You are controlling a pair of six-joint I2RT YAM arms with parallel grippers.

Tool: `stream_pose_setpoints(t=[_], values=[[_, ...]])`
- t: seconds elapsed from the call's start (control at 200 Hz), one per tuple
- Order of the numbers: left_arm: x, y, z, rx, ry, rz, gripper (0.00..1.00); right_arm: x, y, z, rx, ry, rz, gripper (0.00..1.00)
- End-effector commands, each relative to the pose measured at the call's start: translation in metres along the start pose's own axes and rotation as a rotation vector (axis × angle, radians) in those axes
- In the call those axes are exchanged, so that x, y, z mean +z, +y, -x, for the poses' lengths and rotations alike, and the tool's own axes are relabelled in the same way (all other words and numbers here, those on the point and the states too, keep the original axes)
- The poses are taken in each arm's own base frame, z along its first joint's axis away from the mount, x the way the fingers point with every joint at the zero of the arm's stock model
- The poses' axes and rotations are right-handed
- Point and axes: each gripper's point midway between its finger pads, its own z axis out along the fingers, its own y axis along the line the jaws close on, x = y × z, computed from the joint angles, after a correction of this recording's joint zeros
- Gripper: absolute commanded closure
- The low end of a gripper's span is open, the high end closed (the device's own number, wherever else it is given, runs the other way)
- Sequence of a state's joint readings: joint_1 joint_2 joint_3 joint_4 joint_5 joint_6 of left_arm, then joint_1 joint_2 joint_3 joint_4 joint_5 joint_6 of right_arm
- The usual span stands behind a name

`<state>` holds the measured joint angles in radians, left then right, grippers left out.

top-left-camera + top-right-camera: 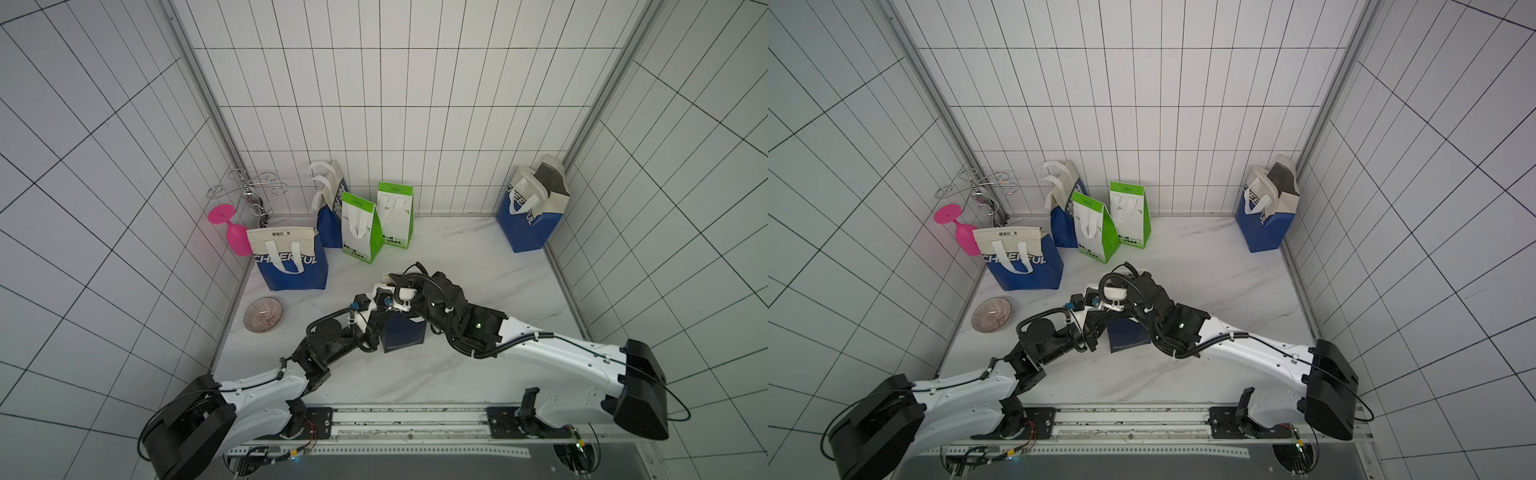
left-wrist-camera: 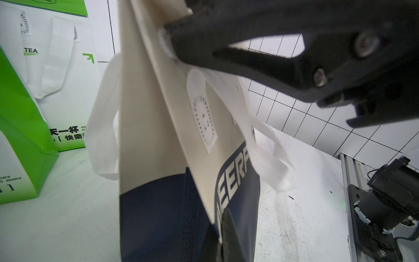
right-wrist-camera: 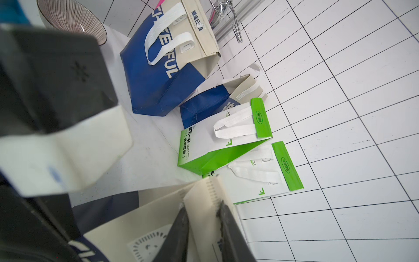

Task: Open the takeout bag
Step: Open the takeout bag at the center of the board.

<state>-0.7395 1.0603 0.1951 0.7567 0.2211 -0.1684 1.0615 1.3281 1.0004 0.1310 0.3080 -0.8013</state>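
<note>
**Subject.** The takeout bag (image 1: 405,336), navy below and cream above, stands at mid-table. It is well apart from the striped bowl (image 1: 263,315), on the bowl's side away from the left wall. Both arms meet over it.

**Holds.**
- The left gripper (image 2: 223,233) is fully closed. In its wrist view the printed panel's edge runs down into the fingers, so I judge it pinches the bag where the printed face meets the side gusset.
- The right gripper (image 3: 203,213) has its jaws drawn narrow, one on each side of the cream top rim (image 3: 209,192), and is still closing on it.
- Judgement: two separate grips, one near the top and one about halfway up, will let the panels be drawn apart while keeping the bag from toppling. The mouth looks flat, not yet spread.

**Attitude.** The long axis is near vertical with a slight lean, mouth up and navy base down. Whether the base bears on the table (image 1: 457,374) cannot be told. The printed broad face and one white handle (image 2: 267,154) are turned toward the robot's base rail. The narrow gusset faces the left arm.

**Surroundings, from the bowl.**
- A large blue bag (image 1: 291,257) stands just behind the bowl, farther from the robot.
- A pink goblet (image 1: 232,232) and a wire rack (image 1: 249,191) lie beyond that, by the left wall.
- Two green bags (image 1: 359,228) stand near the back wall, well apart from the bowl.
- Another blue bag (image 1: 532,212), mouth open, occupies the far corner across the table.
</note>
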Motion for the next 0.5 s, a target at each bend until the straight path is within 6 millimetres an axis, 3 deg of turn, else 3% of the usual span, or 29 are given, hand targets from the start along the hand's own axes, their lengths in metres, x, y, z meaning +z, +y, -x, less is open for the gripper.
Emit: stream_pose_setpoints(t=[0.0,0.495], values=[[0.001,-0.008,0.011,0.006,-0.026,-0.038,1.00,0.005,0.010,-0.017,-0.012,0.057,-0.005,0.79],[0.001,-0.008,0.011,0.006,-0.027,-0.037,1.00,0.006,0.000,-0.009,0.037,0.054,-0.031,0.97]])
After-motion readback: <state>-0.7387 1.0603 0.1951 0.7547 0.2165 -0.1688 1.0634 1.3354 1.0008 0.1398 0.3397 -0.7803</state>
